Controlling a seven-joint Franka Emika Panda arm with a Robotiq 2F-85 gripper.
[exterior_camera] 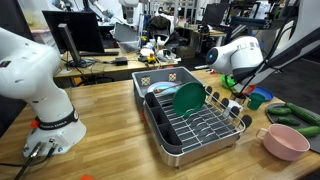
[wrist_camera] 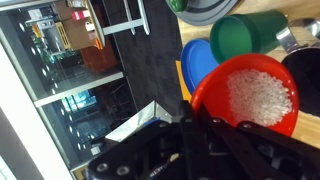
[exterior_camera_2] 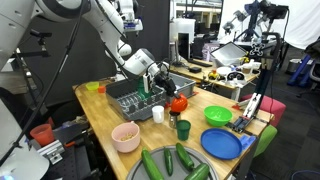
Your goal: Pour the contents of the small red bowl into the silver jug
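Evidently your gripper [wrist_camera: 197,120] was clamped on the rim of the small red bowl [wrist_camera: 218,100], near the green cup [wrist_camera: 245,35]; light, stiff, glossy plastic, I judged, so that rim hold suited, though the white grains [wrist_camera: 258,95] could spill.

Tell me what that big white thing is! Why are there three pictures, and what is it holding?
The big white thing is a robot arm, and a person steers it. At its end is a gripper, a bit like a hand with two fingers. Two pictures come from cameras standing around the wooden table. The third comes from a camera on the robot's wrist, so it looks along the fingers. On the table are a dish rack, a pink cup, some cucumbers, a green bowl and a blue plate. The gripper is shut on the edge of a small red bowl with white grains inside.
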